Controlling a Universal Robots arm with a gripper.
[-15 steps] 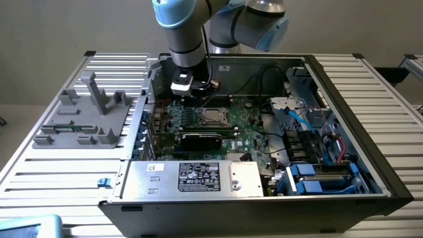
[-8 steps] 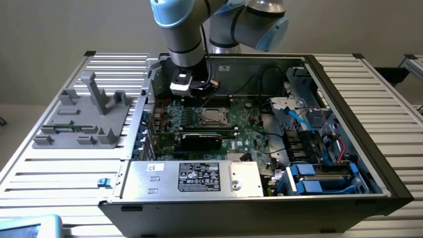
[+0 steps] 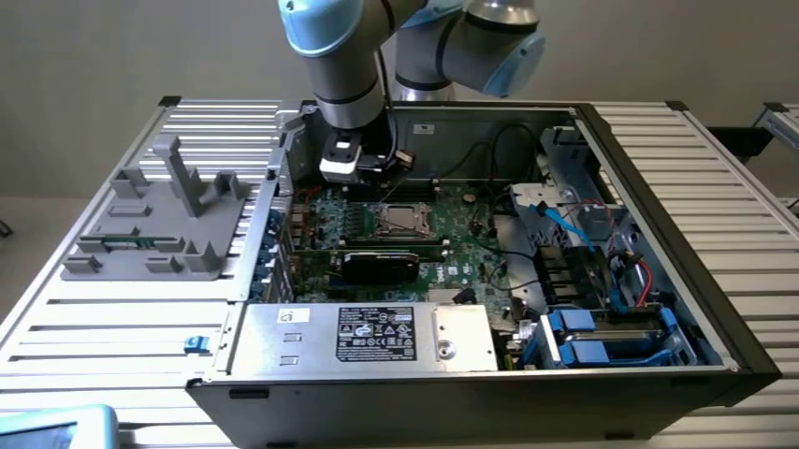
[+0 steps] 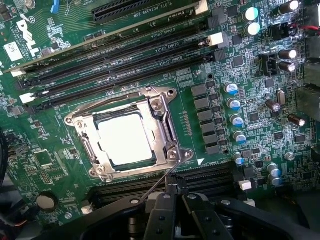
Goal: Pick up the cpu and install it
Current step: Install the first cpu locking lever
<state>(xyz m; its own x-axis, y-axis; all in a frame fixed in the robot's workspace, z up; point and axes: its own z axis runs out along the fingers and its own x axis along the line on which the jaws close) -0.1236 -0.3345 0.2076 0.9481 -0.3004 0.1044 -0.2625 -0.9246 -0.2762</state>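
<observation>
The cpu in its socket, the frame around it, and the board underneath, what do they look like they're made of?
The cpu: a metal top, likely plated, polished silver; it glares near white under the light. The frame: bare stamped metal, probably steel, silvery with bright edges and screw heads. The board: green lacquered laminate, probably fibreglass, with white print.

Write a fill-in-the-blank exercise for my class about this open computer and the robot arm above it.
The shiny chip sits in its socket on the ___ circuit board.
The pincer above the board is ___.
The grey plastic stand sits on the exterior view's ___ of the computer case.
Missing words: green; shut; left.
</observation>
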